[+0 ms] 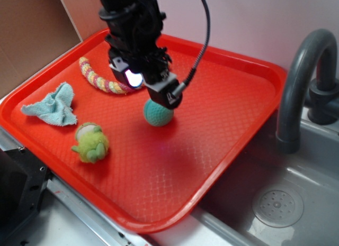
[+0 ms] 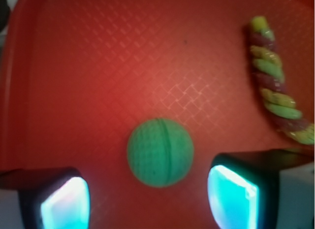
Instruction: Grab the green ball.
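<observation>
your gripper [image 2: 147, 197] spread wide, glossy pads [image 2: 230, 197] flanking the green ball [image 2: 160, 151] — round, dimpled, one seam — untouched on the waffle-textured red tray [image 2: 98, 66], twisted rope toy [image 2: 275, 81] well apart

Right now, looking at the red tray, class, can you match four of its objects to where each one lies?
Things:
1. green ball
2. blue cloth
3. plush toy
4. twisted rope

Places:
A. near the tray's left edge
B. towards its back left corner
C. under the gripper, between its fingers
D. in front of the cloth

Pairs: 1-C, 2-A, 3-D, 4-B
</observation>
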